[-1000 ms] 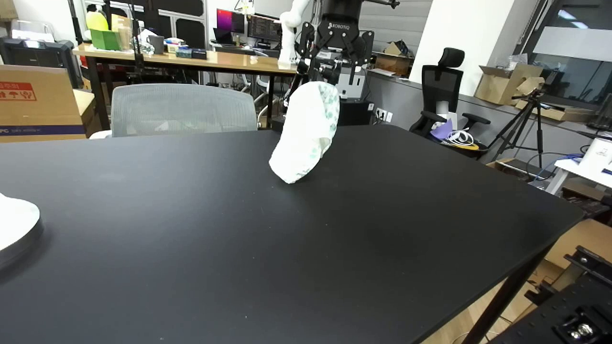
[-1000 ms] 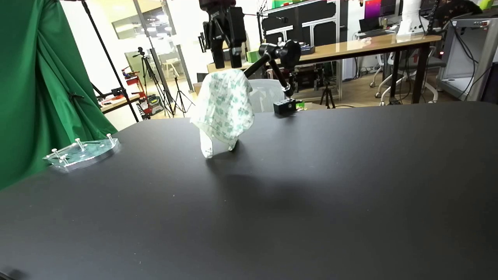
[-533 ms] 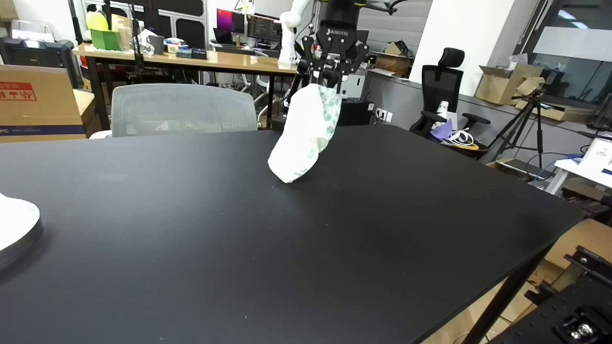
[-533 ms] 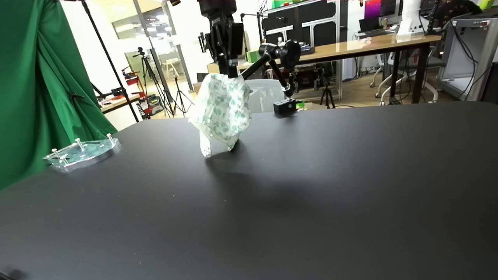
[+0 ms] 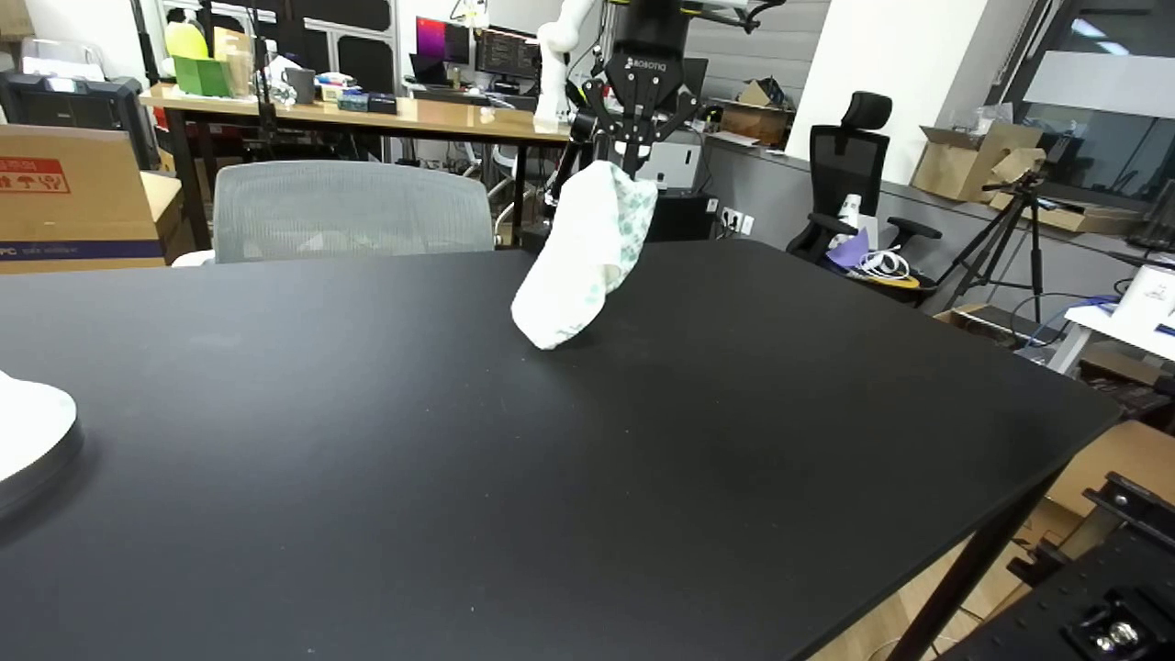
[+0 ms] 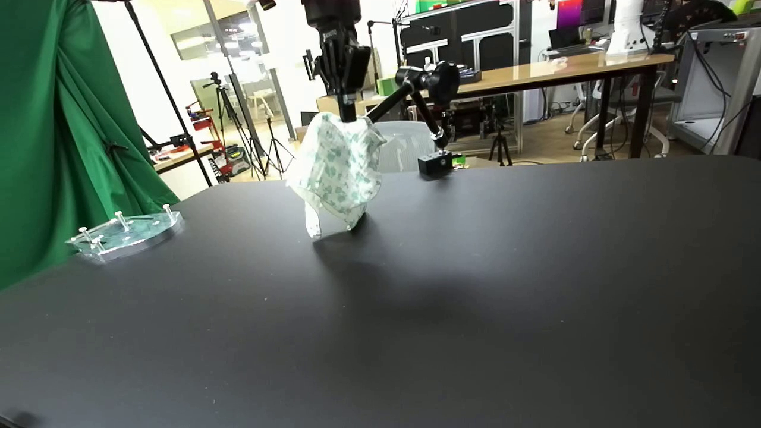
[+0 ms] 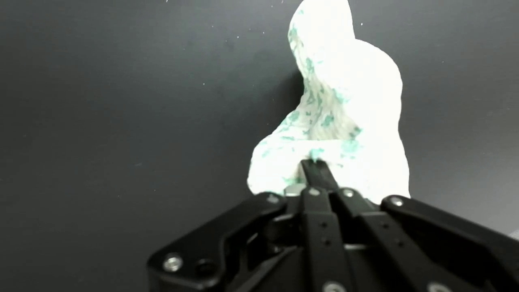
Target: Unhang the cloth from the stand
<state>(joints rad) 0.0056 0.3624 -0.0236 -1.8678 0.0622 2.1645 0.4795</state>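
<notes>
Nearest my wrist camera, the black two-fingered metal gripper (image 6: 346, 116) has its fingers brought together, and I read that as a pinch on the top of the thin white cloth with a green leafy print (image 6: 340, 169); how much of it sits between the pads is hidden. If I have only a shallow fold, it could slip out under load. The cloth hangs draped below the fingers, lower corners down near the flat matt-black tabletop (image 6: 505, 267), so I judge it gripped but not yet unhung. What carries it underneath I can't see.

In an exterior view, the jointed black metal-looking arm with a round knob (image 6: 441, 83) slants down behind the cloth's upper edge; I take it for the stand, or part of it. A sideways pull might snag the cloth there and drag the small black block-shaped foot (image 6: 436, 162) along or tip the whole thing; lifting straight up, slowly, seems safer.

Farther back, beyond the tabletop's edge, stands the pale grey mesh-backed chair (image 5: 353, 211); if I swing wide that way, a trailing hem could catch on it.
</notes>
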